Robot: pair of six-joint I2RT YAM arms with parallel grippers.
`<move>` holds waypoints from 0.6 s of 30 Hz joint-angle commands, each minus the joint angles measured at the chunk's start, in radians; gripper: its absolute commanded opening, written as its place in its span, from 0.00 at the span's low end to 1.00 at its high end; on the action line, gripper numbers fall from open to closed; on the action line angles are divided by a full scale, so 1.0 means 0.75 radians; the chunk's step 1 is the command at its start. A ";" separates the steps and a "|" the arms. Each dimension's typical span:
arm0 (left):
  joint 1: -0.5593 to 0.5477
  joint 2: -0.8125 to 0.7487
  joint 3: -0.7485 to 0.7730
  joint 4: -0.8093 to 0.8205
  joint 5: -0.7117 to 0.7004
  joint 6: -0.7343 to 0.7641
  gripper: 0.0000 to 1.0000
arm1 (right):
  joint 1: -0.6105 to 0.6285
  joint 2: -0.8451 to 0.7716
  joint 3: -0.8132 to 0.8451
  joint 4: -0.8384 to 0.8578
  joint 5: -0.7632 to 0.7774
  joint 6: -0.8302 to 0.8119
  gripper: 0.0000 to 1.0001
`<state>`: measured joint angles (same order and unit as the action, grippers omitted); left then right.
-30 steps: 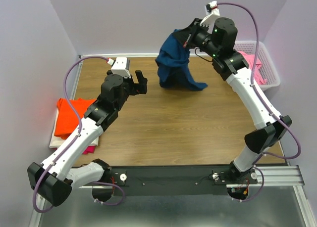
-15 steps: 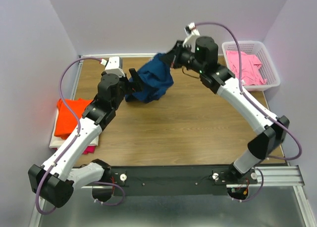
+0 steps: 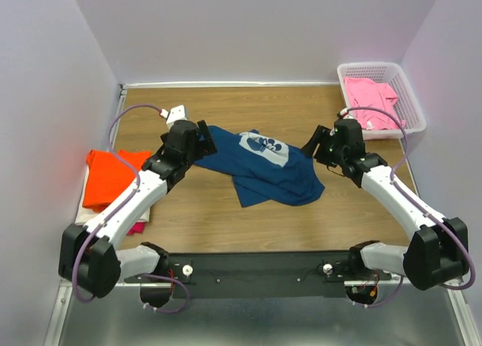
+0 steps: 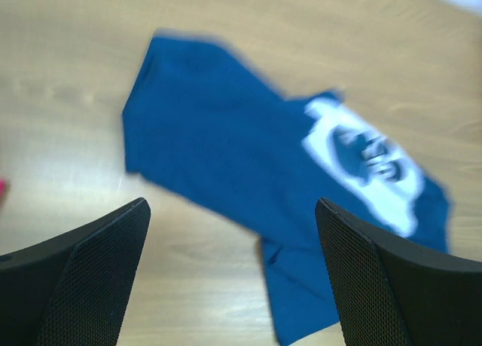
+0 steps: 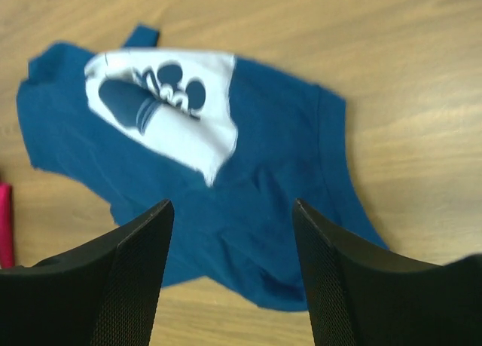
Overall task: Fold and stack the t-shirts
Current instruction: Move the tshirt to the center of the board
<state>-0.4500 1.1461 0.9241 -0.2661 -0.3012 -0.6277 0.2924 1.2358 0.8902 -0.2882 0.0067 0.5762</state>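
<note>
Navy t-shirt [image 3: 260, 169] has dropped to the table [image 3: 226, 210], print [image 3: 263, 145] unreadable.

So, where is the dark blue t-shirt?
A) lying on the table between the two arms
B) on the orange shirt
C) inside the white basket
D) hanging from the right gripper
A: the dark blue t-shirt lies loosely spread on the wooden table, its white print facing up.

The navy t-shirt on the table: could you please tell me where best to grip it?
Probably the flat left edge of the navy t-shirt, from above with the left gripper, open beside it. The near part is bunched, so pinching there may catch several layers.
</note>
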 commanded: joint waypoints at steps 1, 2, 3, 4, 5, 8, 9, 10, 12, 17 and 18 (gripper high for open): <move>0.023 0.120 -0.054 -0.097 0.000 -0.147 0.98 | 0.031 0.005 -0.080 -0.007 -0.131 0.050 0.71; 0.033 0.141 -0.074 -0.085 0.007 -0.163 0.98 | 0.098 0.023 -0.111 0.002 -0.132 0.066 0.71; 0.039 0.147 -0.083 -0.075 0.017 -0.171 0.98 | 0.144 0.052 -0.121 0.002 -0.105 0.070 0.71; 0.048 0.157 -0.087 -0.063 0.019 -0.177 0.98 | 0.201 0.068 -0.131 0.006 -0.069 0.078 0.71; 0.058 0.177 -0.095 -0.052 0.027 -0.186 0.98 | 0.313 0.089 -0.140 0.010 -0.016 0.095 0.71; 0.099 0.218 -0.085 -0.048 0.066 -0.190 0.98 | 0.483 0.172 -0.140 0.065 -0.015 0.127 0.67; 0.109 0.227 -0.081 -0.048 0.072 -0.184 0.98 | 0.524 0.197 -0.132 0.079 0.030 0.128 0.65; 0.125 0.235 -0.075 -0.048 0.080 -0.182 0.98 | 0.571 0.219 -0.111 0.092 0.060 0.126 0.64; 0.148 0.243 -0.058 -0.052 0.111 -0.165 0.98 | 0.702 0.303 -0.056 0.102 0.163 0.111 0.64; 0.211 0.219 -0.028 -0.060 0.140 -0.137 0.98 | 0.886 0.540 0.079 0.125 0.324 0.040 0.61; 0.219 0.206 -0.023 -0.060 0.144 -0.133 0.98 | 0.899 0.573 0.099 0.125 0.337 0.034 0.61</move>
<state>-0.3077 1.3258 0.8646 -0.3168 -0.2241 -0.7414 0.9146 1.5761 0.8841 -0.2310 0.1226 0.6353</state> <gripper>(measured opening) 0.980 0.619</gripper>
